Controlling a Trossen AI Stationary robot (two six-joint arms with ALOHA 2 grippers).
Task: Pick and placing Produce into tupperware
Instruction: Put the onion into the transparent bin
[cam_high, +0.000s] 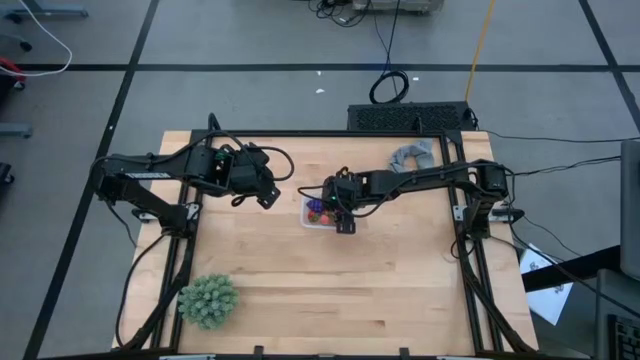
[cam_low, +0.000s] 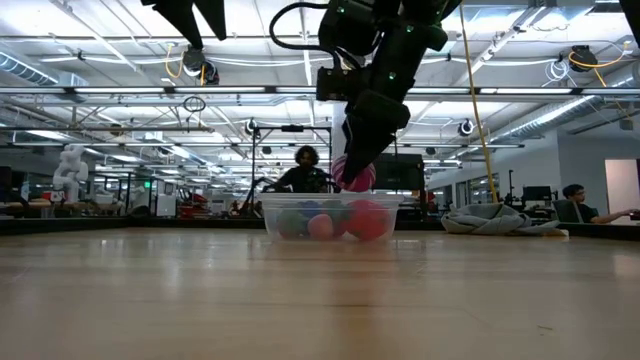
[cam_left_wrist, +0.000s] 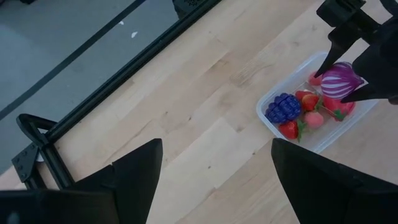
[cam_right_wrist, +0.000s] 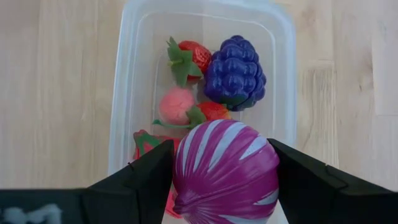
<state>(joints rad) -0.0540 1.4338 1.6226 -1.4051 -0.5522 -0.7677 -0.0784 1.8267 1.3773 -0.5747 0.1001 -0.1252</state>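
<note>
The clear tupperware (cam_high: 309, 222) stands mid-table and holds several toy fruits: a blue-purple berry cluster (cam_right_wrist: 235, 73), red strawberries (cam_right_wrist: 189, 55) and a pink fruit (cam_right_wrist: 176, 104). My right gripper (cam_high: 343, 216) is above the tub, shut on a purple white-striped fruit (cam_right_wrist: 225, 171), which also shows in the left wrist view (cam_left_wrist: 340, 80) and the low view (cam_low: 356, 176). My left gripper (cam_high: 268, 193) is open and empty, left of the tub, above the table. My right gripper pinches the purple striped fruit between its two fingers (cam_right_wrist: 148, 180), one on each side of its round body (cam_right_wrist: 189, 168). The fingers point down from above. The fruit is lifted clear, just above the tub's rim and the fruits inside.
A large green spiky ball (cam_high: 208, 300) lies near the table's front left corner. A grey cloth (cam_high: 413, 156) lies at the far edge, right of centre. Bare wood lies in front of the tub. People show in the room behind the table (cam_low: 305, 170).
</note>
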